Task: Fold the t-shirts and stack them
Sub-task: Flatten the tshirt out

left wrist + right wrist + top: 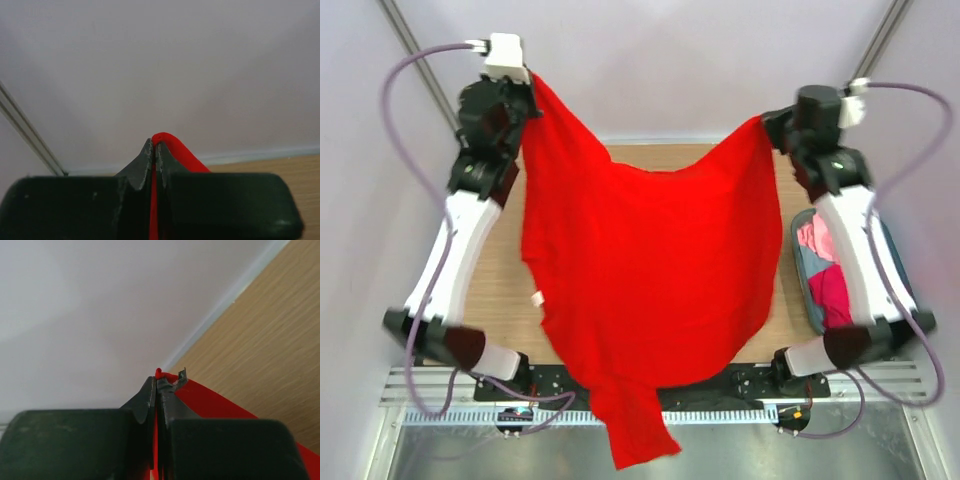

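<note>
The left claw [153, 146] is clenched on one corner of the red t-shirt [640, 270], which hangs spread in the air above the table [495, 285]. The right claw [156, 382] pinches the other corner. I judge that no fold is made yet. More t-shirts [825, 270] lie in the basket [796, 262], partly hidden behind the right arm.

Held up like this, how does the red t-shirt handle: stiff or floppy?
Likely floppy: the red t-shirt sags between the left pincer and right pincer. Probably light, since corner pinches alone hold it. Hanging tail may snag.
</note>
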Controlling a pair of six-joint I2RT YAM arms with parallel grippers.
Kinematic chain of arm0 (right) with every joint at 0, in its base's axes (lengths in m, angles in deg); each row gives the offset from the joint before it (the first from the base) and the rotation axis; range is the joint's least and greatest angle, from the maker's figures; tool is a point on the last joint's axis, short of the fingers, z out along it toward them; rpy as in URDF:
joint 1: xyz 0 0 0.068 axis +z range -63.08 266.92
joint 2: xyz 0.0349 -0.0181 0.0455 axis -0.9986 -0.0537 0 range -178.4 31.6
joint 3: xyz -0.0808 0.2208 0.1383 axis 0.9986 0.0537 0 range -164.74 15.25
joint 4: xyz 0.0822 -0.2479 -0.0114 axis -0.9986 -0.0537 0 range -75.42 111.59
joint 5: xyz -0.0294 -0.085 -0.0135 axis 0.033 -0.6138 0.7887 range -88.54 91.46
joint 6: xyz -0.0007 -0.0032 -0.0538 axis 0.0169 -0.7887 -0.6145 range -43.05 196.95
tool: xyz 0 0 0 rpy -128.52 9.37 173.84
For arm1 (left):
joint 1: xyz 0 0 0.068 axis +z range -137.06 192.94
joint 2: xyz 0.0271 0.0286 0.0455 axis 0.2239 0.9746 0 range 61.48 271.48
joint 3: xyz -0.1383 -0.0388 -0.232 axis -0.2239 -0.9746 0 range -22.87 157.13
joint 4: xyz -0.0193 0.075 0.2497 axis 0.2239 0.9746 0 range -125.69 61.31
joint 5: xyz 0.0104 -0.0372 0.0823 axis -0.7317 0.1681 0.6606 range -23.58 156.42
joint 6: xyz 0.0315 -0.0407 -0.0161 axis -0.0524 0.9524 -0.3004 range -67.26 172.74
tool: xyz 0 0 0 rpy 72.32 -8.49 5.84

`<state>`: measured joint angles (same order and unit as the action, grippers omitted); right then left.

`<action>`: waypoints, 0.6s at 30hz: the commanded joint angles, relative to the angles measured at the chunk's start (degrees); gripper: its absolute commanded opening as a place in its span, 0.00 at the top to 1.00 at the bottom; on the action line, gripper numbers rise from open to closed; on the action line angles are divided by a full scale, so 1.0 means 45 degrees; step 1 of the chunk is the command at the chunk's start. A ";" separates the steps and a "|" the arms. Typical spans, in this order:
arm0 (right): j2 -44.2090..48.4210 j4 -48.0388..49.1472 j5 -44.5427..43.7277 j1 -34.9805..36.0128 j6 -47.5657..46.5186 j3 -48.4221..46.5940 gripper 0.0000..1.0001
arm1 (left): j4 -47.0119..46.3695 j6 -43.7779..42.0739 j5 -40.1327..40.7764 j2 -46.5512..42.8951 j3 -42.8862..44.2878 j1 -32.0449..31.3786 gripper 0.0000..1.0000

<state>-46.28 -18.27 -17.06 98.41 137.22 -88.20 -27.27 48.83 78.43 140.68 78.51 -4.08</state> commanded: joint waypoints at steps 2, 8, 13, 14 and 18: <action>-0.1653 0.3735 -0.1311 -0.0072 -0.0640 0.1699 0.99 | -0.2568 0.0808 -0.0948 0.2297 -0.0966 0.1473 1.00; -0.4951 0.7526 -0.0830 -0.0735 0.0943 0.3988 0.99 | -0.3590 0.0750 -0.3896 0.6493 0.0749 0.2413 1.00; -0.8327 0.9386 0.2141 -0.1496 -0.0810 0.1669 0.99 | -0.4235 0.0615 -0.4157 0.8511 0.2117 0.2824 1.00; -0.8704 0.8940 0.2472 -0.1536 -0.1009 0.1102 0.99 | -0.4178 0.0458 -0.3902 0.8707 0.2235 0.2824 1.00; -0.9644 0.8798 0.3217 -0.1752 -0.0738 -0.0017 0.99 | -0.3260 0.0068 -0.2943 0.9196 0.2178 0.2824 1.00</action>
<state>-91.57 15.56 -6.66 91.02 135.16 -83.61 -38.65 51.15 63.28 182.62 85.88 8.49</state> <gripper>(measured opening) 0.039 0.008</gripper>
